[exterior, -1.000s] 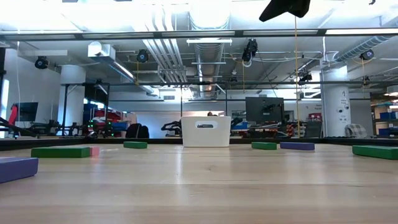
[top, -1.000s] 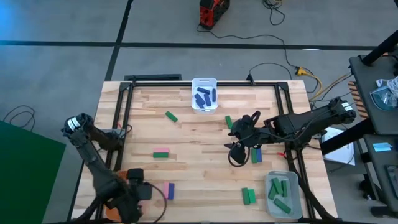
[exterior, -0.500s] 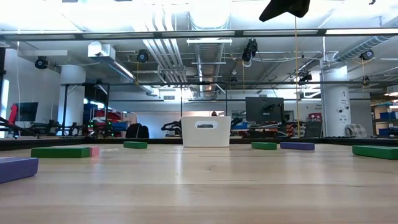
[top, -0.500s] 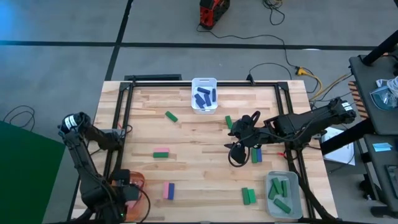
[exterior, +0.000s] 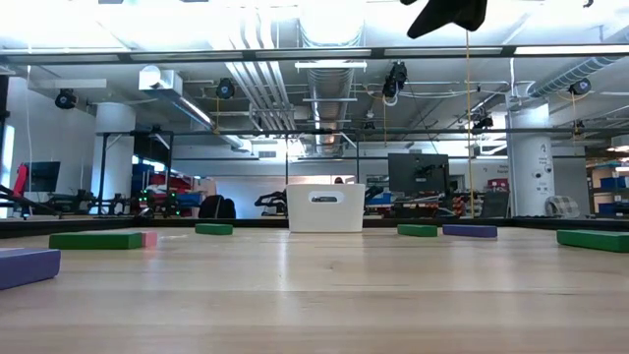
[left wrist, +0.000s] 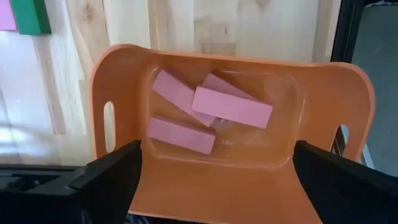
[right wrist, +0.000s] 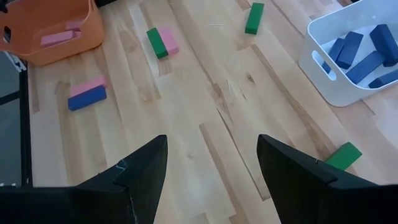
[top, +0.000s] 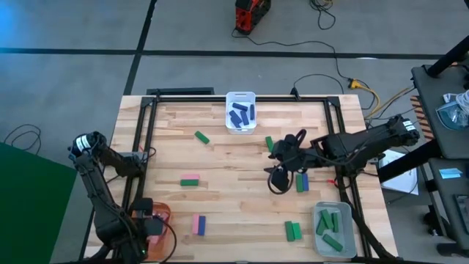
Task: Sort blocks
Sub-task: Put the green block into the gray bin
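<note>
— Where are the blocks?

— Four pink blocks [left wrist: 231, 107] lie in the orange bin [left wrist: 323, 93] at the table's near left corner. Dark blue ones [top: 239, 115] fill the white bin [top: 240, 96] at the far edge, and green ones [top: 329, 227] sit in the grey bin [top: 320, 249] at the near right corner. Loose on the table [top: 227, 161]: a green block [top: 201, 137] near the white bin, a pink-and-green pair [top: 190, 180] touching side by side left of centre, a pink-and-blue pair [top: 198, 224] side by side near the orange bin, and two green blocks [top: 293, 231] just beside the grey bin.

— And the grippers?

— The left gripper [left wrist: 214, 163] hangs right over the orange bin, fingers spread wide, holding nothing. The right gripper [right wrist: 211, 162] hovers above the table right of centre, fingers likewise wide apart and empty. A green block [top: 269, 144] and a blue-and-green pair [top: 301, 182] lie close by that arm.

— The surface?

— Pale wooden planks, with a dark frame along the edges.

— The room?

— From the low view, a large workshop with ceiling pipes, strip lights, pillars and monitors. From above, grey floor, a red device [top: 250, 13] and cables past the far edge.
</note>
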